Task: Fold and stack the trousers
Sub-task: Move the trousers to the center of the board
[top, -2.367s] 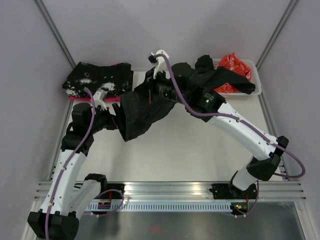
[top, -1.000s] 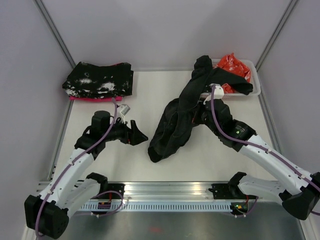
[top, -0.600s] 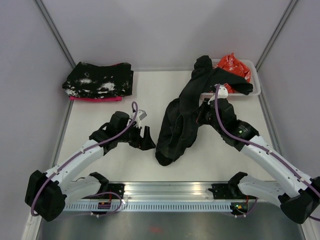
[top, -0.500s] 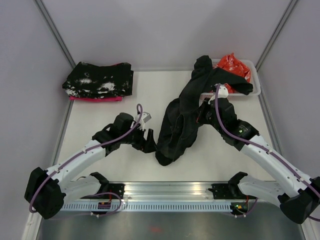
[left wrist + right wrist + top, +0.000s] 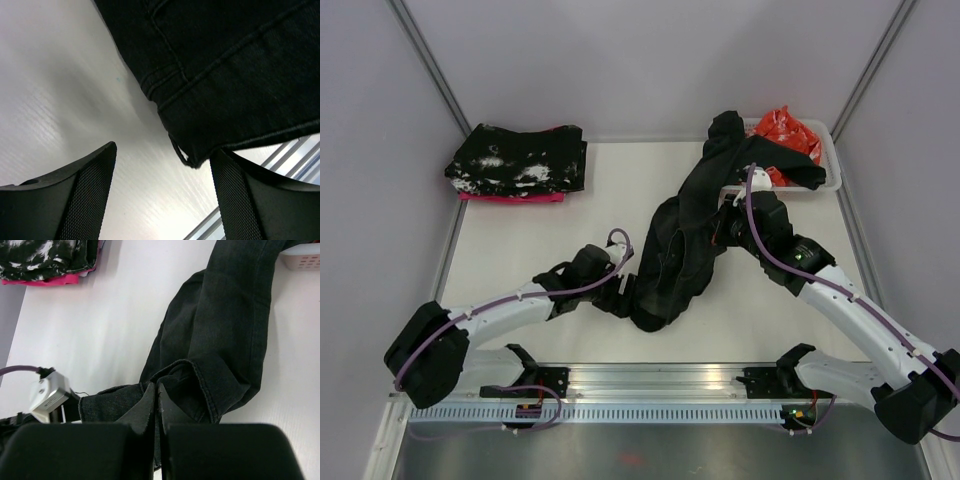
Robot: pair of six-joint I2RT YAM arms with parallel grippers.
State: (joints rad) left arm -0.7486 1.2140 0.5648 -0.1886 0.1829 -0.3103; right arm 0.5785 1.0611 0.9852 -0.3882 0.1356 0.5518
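Note:
The black trousers (image 5: pixel 672 262) drape from the white tray at the back right down to a bunched end near the table's front middle. My right gripper (image 5: pixel 723 232) is shut on a fold of them partway along; in the right wrist view its jaws (image 5: pixel 156 387) pinch the cloth (image 5: pixel 225 330). My left gripper (image 5: pixel 628 292) sits low at the bunched lower end. In the left wrist view its fingers (image 5: pixel 75 200) stand open, and a hemmed corner of the trousers (image 5: pixel 230 60) hangs between the tips without being gripped.
A folded stack of black cloth speckled with white (image 5: pixel 518 162) lies on pink cloth at the back left. The white tray (image 5: pixel 828 182) holds orange-red cloth (image 5: pixel 790 130). An aluminium rail (image 5: pixel 660 380) runs along the near edge.
My left arm has reached a short way in toward the middle of the table to the trousers' lower end, its jaws narrowing slightly. The right gripper has kept its hold, nearly still.

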